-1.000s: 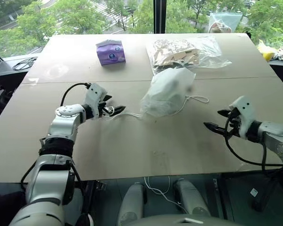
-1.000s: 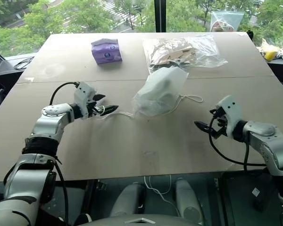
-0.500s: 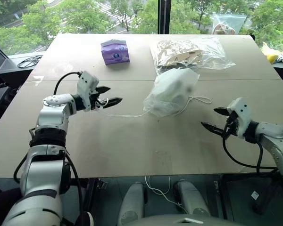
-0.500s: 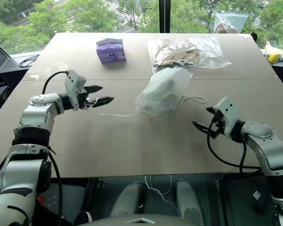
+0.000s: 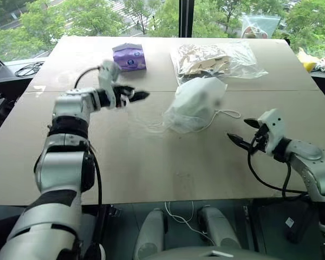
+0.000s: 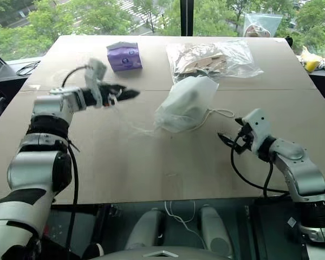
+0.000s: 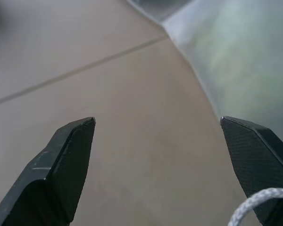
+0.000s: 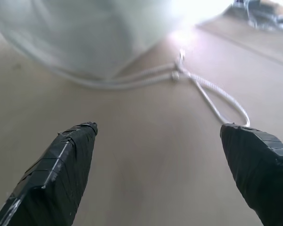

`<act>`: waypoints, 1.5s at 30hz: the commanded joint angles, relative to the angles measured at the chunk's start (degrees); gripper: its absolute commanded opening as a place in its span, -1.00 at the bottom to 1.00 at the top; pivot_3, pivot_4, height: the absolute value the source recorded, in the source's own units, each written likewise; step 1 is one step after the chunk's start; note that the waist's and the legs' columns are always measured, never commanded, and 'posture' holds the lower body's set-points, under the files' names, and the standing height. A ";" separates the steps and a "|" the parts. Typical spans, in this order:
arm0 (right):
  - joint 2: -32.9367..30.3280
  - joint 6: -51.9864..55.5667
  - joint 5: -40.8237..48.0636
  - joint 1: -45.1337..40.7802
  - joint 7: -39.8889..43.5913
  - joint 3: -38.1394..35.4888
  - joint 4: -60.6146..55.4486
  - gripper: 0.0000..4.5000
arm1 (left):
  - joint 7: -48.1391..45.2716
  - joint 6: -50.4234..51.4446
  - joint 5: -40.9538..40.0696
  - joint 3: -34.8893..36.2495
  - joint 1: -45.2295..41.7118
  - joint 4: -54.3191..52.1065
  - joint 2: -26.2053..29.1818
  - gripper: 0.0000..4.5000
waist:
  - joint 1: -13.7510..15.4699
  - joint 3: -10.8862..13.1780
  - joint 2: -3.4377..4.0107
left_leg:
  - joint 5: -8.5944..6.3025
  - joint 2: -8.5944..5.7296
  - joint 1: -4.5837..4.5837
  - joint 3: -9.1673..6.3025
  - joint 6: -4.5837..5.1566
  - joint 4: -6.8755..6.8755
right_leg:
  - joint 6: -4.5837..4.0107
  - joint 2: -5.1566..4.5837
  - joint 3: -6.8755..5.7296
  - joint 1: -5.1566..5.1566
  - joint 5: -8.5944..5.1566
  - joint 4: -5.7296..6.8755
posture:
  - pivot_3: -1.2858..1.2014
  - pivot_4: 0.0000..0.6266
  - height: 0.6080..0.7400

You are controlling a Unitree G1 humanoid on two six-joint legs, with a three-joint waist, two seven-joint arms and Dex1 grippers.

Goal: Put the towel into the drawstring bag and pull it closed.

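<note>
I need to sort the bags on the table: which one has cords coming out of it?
The drawstring bag, the milky white one mid-table: white cords trail from both its sides. The clear plastic bag of tan pieces behind it has none.

A: What colours are near the left gripper (image 5: 134, 97)?

B: Its 2 fingers are black. Just beyond it sits a purple tissue pack (image 5: 129, 57) with a round blue logo on its front. The table (image 5: 151, 162) below is plain tan.

A: And between the 2 grippers?

B: A translucent white bag (image 5: 194, 104), with a dim greyish shape inside. Its cord (image 8: 212, 94) near the right gripper (image 5: 242, 131) is white.

A: Past the bag?

B: A clear plastic bag (image 5: 214, 58) of tan pieces. The right gripper's fingers are black too.
</note>
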 commanded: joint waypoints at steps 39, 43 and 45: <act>45.28 -5.38 -5.77 -39.60 -11.42 13.93 33.01 0.77 | 6.68 26.52 -16.09 14.81 -3.45 -3.14 -4.34 0.02 | -1.77 -0.08 0.19 | 0.01 -0.08 0.11 -0.07 -0.06 -0.03 | -0.24 -0.06 0.03 -0.09 0.13 0.45 | 0.03 -0.52 1.00; 46.72 -9.12 -6.23 -42.24 -11.58 13.50 38.60 0.11 | 6.85 27.33 -16.37 14.78 -3.31 -3.84 -4.85 0.02 | -1.87 -0.08 0.19 | 0.02 -0.08 0.12 -0.06 -0.06 -0.04 | -0.24 -0.06 0.04 -0.09 0.13 0.46 | 0.03 -0.52 1.00; 46.94 -9.99 -5.58 -42.35 -10.54 13.66 39.08 -0.32 | 6.98 27.64 -16.45 14.92 -3.22 -4.17 -4.83 0.02 | -1.87 -0.08 0.19 | 0.01 -0.08 0.12 -0.07 -0.06 -0.06 | -0.24 -0.05 0.03 -0.10 0.13 0.44 | 0.03 -0.52 1.00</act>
